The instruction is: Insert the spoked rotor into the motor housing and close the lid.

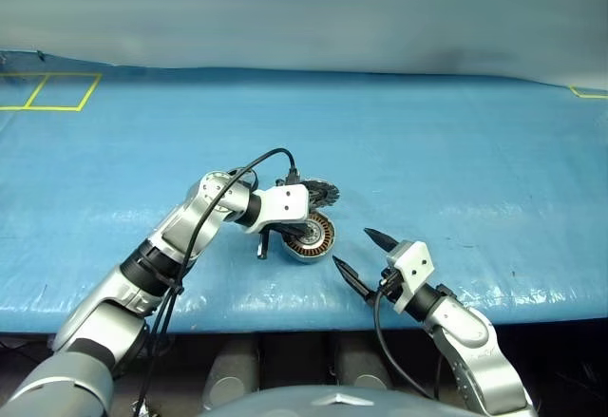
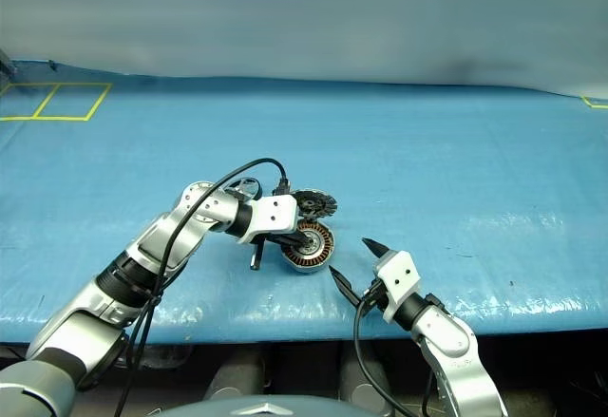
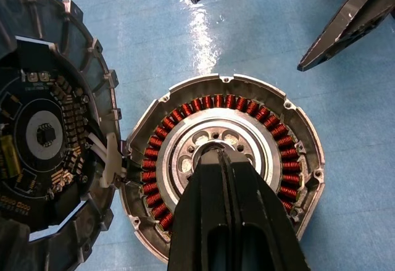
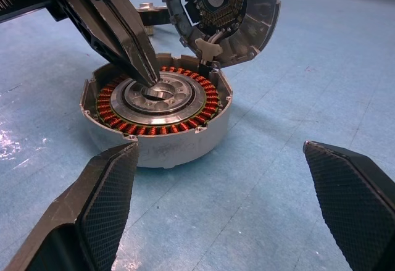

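Motor housing (image 4: 159,118) sits on the blue worktop (image 1: 456,170), just below centre frame in the head views, open side up: copper-red windings ringing a silver centre. That centre is the housing's own, a flat silver disc with round holes about a hub; the spoked rotor is not in it but lies on the worktop beyond, behind the left wrist. The lid (image 4: 225,8) stands tilted up at the far edge of the housing, upper centre of the right wrist view, hinged by a small pale clip, its dark inner face showing a circuit board and small components. Left gripper (image 3: 217,155) comes in from the left of the head views, jaws shut together, tips resting at the housing's hub and holding nothing I can make out. Right gripper (image 1: 366,251) hangs just right of the housing and apart from it, jaws wide and empty. Handling judgement: housing and lid are cast metal, rigid, probably heavy for their size, so the housing should stay put under a light push. The rotor is thin, stiff and smooth, likely slippery; pressing on the hub is safer than on the rim. Windings and board parts are the fragile bits, so keep the jaws off them. For the lid, the best purchase looks to be its notched outer edge or plain back, opposite the hinge, swinging it over gently. The clip hinge looks weak against sideways twisting.
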`<control>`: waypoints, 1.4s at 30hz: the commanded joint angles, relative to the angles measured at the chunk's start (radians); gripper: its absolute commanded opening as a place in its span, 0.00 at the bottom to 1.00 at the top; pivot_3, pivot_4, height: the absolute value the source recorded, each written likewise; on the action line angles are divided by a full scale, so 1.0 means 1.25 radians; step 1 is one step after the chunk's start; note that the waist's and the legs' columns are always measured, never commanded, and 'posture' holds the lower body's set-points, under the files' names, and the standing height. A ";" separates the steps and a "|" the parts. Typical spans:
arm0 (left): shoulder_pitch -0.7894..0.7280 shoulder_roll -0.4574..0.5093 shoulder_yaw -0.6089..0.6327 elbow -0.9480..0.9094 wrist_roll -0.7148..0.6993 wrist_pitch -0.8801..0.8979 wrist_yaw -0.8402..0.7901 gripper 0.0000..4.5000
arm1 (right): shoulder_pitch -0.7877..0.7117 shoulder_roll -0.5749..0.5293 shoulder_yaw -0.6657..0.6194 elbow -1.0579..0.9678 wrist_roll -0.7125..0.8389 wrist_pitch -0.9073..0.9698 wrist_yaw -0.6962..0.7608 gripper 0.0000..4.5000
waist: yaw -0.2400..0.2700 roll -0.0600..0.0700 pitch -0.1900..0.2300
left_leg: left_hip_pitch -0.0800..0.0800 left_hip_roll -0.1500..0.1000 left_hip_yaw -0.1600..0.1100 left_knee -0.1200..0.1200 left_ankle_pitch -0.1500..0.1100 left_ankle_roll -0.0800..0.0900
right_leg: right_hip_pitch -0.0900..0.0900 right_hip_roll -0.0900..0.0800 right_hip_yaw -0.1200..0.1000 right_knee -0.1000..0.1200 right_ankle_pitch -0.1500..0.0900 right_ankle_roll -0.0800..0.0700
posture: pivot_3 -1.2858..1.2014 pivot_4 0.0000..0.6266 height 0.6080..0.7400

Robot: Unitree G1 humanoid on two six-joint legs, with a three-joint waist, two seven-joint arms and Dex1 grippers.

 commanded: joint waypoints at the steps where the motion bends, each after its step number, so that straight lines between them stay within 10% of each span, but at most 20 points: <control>1: -0.003 -0.003 -0.003 -0.011 0.003 0.000 -0.002 0.01 | 0.000 0.000 -0.002 -0.019 0.004 -0.003 -0.002 1.00 | 0.000 0.000 0.000 | 0.000 0.000 0.000 0.000 0.000 0.000 | 0.000 0.000 0.000 0.000 0.000 0.000 | 0.52 0.24 1.00; 26: 0.023 -0.005 -0.056 0.011 0.018 -0.007 -0.018 0.01 | -0.001 0.000 0.003 -0.016 -0.003 0.000 -0.008 1.00 | 0.001 0.000 0.000 | 0.000 0.000 0.000 0.000 0.000 0.000 | 0.001 0.000 0.000 0.000 0.000 0.000 | 0.52 0.24 1.00; 42: 0.076 0.082 0.171 -0.207 -0.205 0.068 -0.058 0.01 | 0.007 -0.003 0.003 -0.021 0.003 0.006 -0.004 1.00 | -0.005 0.000 0.000 | 0.000 0.000 0.000 -0.001 0.000 0.000 | -0.001 0.000 0.000 0.000 0.000 0.000 | 0.52 0.24 1.00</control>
